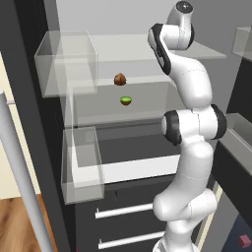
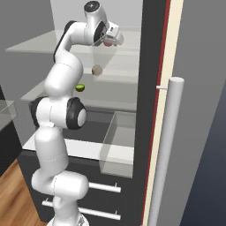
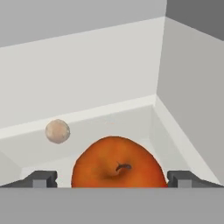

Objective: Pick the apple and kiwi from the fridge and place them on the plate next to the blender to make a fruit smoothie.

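Item: apple (image 3: 118,162), on fridge (image 3: 87,78) shelf. We held the gripper (image 3: 112,179) wide, fingertips either side. We judged centring before squeezing essential.

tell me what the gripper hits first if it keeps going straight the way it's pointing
Most likely the apple: in the hand view it sits between the open gripper fingertips, dead ahead. Behind it comes the fridge back wall.
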Robot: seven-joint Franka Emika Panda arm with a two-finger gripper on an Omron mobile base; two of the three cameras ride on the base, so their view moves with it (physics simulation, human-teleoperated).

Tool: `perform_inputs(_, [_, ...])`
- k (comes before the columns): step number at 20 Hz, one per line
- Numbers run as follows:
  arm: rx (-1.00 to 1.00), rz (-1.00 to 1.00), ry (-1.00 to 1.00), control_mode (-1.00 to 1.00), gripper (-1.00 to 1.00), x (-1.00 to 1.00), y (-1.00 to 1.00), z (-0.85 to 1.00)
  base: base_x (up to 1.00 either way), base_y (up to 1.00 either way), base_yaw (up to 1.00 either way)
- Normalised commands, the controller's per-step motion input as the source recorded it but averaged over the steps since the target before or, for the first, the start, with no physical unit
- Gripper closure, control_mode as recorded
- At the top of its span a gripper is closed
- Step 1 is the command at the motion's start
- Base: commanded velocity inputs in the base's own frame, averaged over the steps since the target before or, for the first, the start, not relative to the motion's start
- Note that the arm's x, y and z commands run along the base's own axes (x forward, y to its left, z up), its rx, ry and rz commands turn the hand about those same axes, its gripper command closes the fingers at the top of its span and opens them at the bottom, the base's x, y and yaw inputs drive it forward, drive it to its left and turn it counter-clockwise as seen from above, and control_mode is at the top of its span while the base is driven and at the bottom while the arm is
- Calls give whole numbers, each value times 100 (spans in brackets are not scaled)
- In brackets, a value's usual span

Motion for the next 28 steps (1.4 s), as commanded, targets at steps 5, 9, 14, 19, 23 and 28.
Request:
perform_inputs(5, [0,0,0,-100,-100,25,-2,-6,0,0,0])
perform_inputs(9, [0,0,0,-100,100,0,0,-35,0,0,0])
perform_inputs(14, [0,0,-1,-100,100,0,0,-19,0,0,0])
perform_inputs(19, [0,0,-4,-100,100,0,0,-4,0,0,0])
perform_inputs(23, [0,0,-12,-100,100,0,0,-18,0,0,0])
perform_inputs(28, [-3,0,-17,-100,100,-2,0,-32,0,0,0])
